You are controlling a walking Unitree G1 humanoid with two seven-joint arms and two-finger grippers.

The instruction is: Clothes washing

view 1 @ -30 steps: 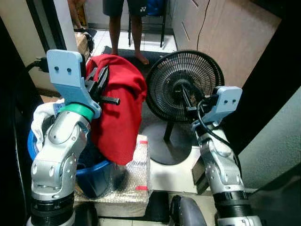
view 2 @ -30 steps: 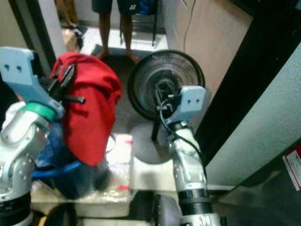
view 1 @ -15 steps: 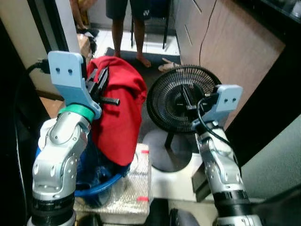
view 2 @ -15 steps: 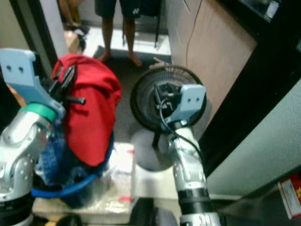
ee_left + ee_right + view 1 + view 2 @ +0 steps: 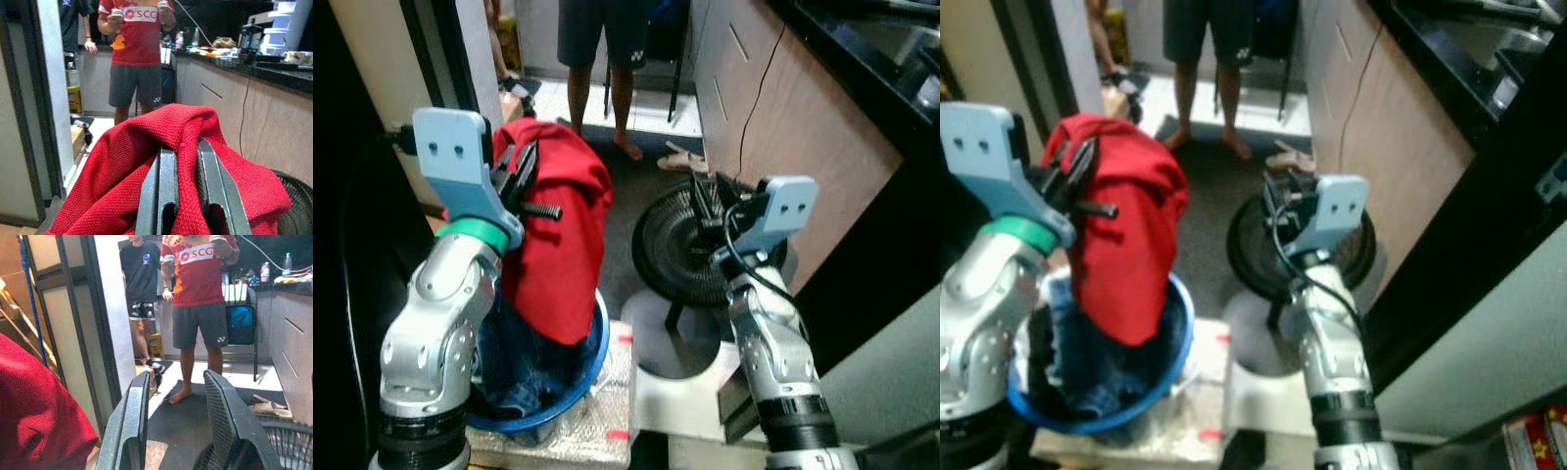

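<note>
While it hangs in the air, the red garment is draped over the left hand, whose two black fingers are pinched together on a fold of the cloth. Its loose lower end hangs free above the blue basin, where darker blue clothes lie heaped. That basin rests on a bubble-wrapped package on the floor, at the robot's left.

Raised at the same height, the right hand is released, its fingers spread with nothing between them; it sits well apart from the garment, above a black floor fan that stands on a round base beside a white block.

Wooden cabinets line the right side under a dark worktop, which seems to carry bottles and other small things, though they are too blurred to name. Beyond the fan, a person in a red shirt and grey shorts stands barefoot in the doorway, a second person in dark clothes just behind.
</note>
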